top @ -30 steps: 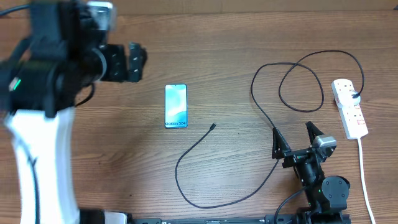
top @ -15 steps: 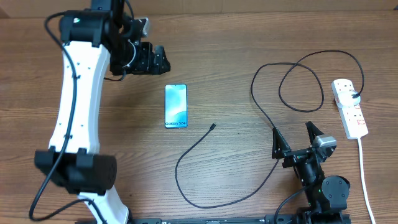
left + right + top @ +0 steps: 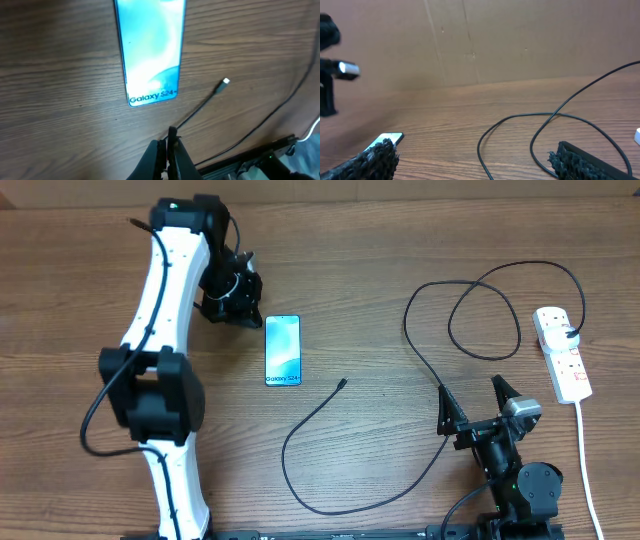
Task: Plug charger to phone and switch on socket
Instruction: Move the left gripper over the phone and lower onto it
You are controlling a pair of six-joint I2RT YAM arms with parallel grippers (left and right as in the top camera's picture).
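- Clock directions are read on the overhead view, with 12 at the far table edge.
- The phone point(image 3: 283, 351) lies flat on the table point(image 3: 380, 240), at about 9 o'clock from the centre. Its screen is lit and faces up, and its long side runs 12 to 6.
- Its "Galaxy S24" text sits at the 6 o'clock end and is also clear in the left wrist view point(image 3: 150, 50).
- The left gripper point(image 3: 243, 302) hangs at 10 o'clock of the phone, near it but apart from it.
- In the left wrist view its fingers point(image 3: 172, 152) are pressed together with nothing between them.
- The charger point(image 3: 300, 425) is not plugged into the phone. Its tip point(image 3: 343, 384) lies on the wood at 4 o'clock of the phone, near it but not touching.
- From the tip the cable bends toward 7 o'clock, swings round toward 3, climbs toward 12 and makes 1 loop. It ends at a black plug point(image 3: 572, 333) in the socket point(image 3: 562, 365).
- The socket lies near the 3 o'clock edge, long side 12 to 6. A white cord point(image 3: 586, 460) leaves its 6 o'clock end, and the switches are too small to read.
- The right gripper point(image 3: 475, 402) sits at 5 o'clock of the table, fingers wide apart and holding nothing.
- The cable runs just beside its 9 o'clock finger; I cannot tell whether they touch.
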